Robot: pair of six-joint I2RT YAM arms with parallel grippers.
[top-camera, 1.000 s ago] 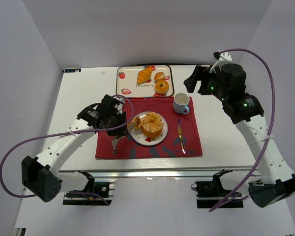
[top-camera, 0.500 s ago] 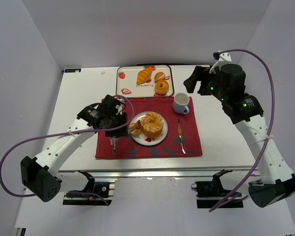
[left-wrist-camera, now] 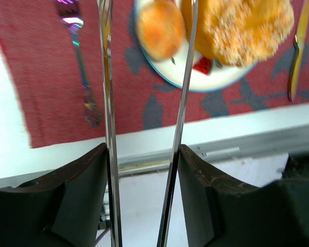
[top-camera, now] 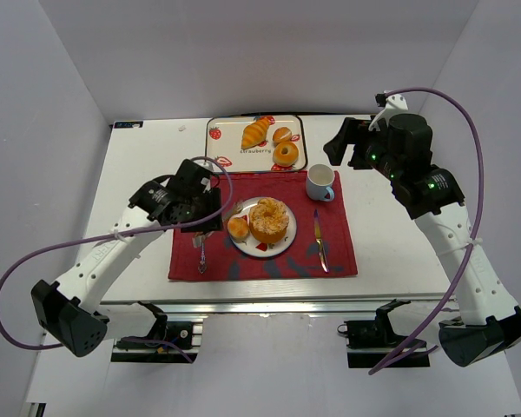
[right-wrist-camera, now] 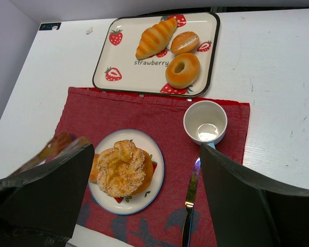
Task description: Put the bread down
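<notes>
We log small round golden bun (top-camera: 238, 228) on white blue-rimmed plate (top-camera: 262, 254), just left of dusted ring-shaped loaf (top-camera: 269, 220); left hand (left-wrist-camera: 144, 154) spread, empty, beside it; right hand (top-camera: 343, 149) wide.

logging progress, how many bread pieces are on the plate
2: the ring loaf in the middle of the plate, the small bun at its left edge; none looks hidden.

On the mat (top-camera: 334, 208), a plate (top-camera: 260, 251) holds the loaf (top-camera: 270, 220) with the bun (top-camera: 238, 228) at its left, seemingly touching; fork (top-camera: 201, 254) left, knife (top-camera: 319, 241) right, cup (top-camera: 319, 182) and tray (top-camera: 230, 148) behind.
</notes>
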